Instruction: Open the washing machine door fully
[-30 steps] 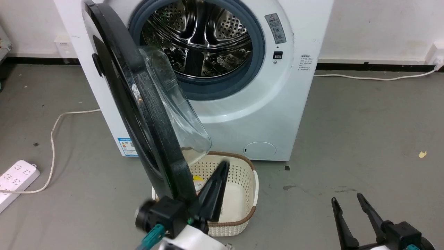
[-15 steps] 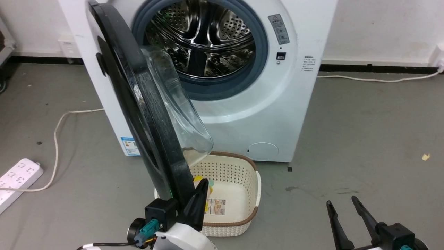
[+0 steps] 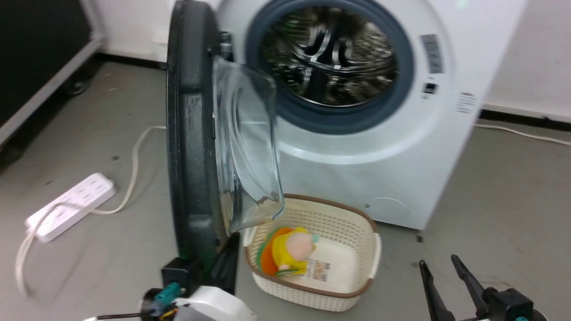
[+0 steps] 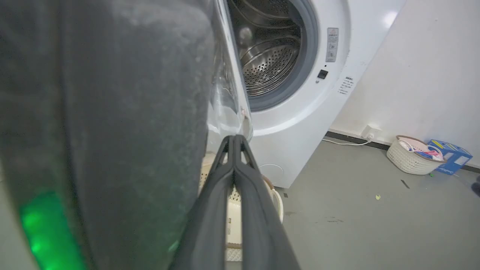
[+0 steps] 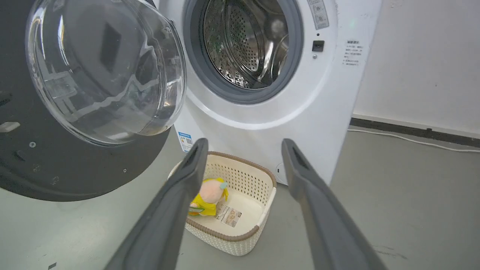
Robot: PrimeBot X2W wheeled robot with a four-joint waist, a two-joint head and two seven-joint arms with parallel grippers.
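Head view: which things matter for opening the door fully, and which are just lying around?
Job:
door, swung out edge-on
washing machine
left gripper, shut, by the door's lower rim

Lying about:
basket with a toy inside
power strip and its cable
right gripper, open, touching nothing

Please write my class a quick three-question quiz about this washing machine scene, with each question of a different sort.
1. True or false: the right gripper is shut.
2. The cream basket holds: A) a towel B) a plush toy C) nothing.
3. Short answer: which gripper is beside the lower edge of the washing machine door?

Key: 1 false, it is open; 2 B; 3 the left gripper.
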